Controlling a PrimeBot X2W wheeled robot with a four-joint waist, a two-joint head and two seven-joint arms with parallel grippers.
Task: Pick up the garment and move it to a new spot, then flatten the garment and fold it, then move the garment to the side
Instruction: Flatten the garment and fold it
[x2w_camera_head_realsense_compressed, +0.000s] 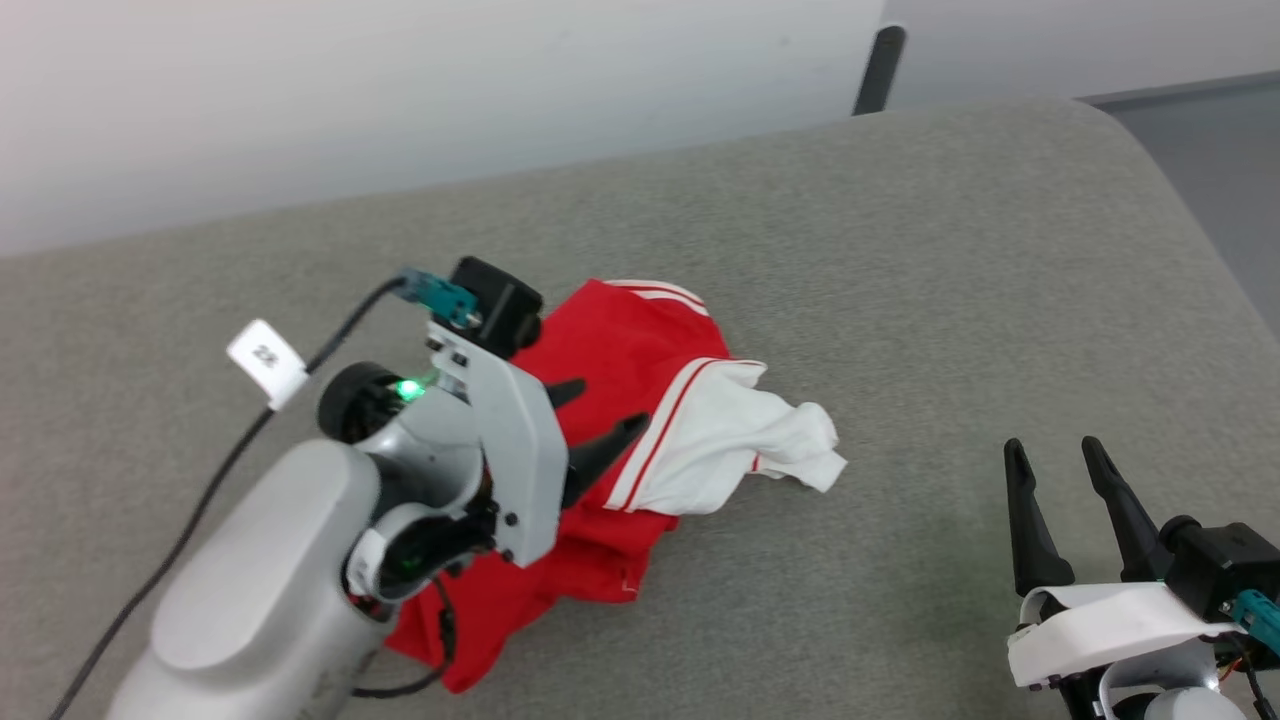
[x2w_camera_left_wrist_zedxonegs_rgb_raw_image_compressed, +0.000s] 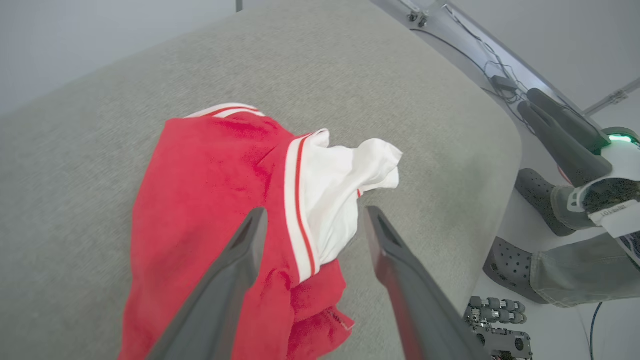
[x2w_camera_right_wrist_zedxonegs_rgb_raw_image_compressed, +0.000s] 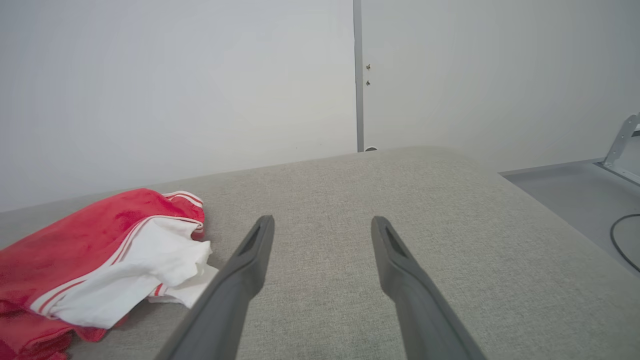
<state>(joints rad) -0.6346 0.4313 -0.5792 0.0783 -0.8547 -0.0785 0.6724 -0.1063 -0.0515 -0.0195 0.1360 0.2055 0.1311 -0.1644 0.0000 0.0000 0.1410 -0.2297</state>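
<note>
The garment, a red shirt with white striped sleeves, lies crumpled on the grey padded surface, one white sleeve spread to its right. My left gripper hovers well above the shirt's middle, open, with nothing between its fingers. In the left wrist view the garment lies under the spread fingers. My right gripper stands open at the lower right, well clear of the cloth. The right wrist view has the garment at its left, apart from the open gripper.
The padded surface's rounded right edge drops to a grey floor. A dark post rises behind it. In the left wrist view a person's grey clogs and trouser leg stand on the floor by the edge, near cables.
</note>
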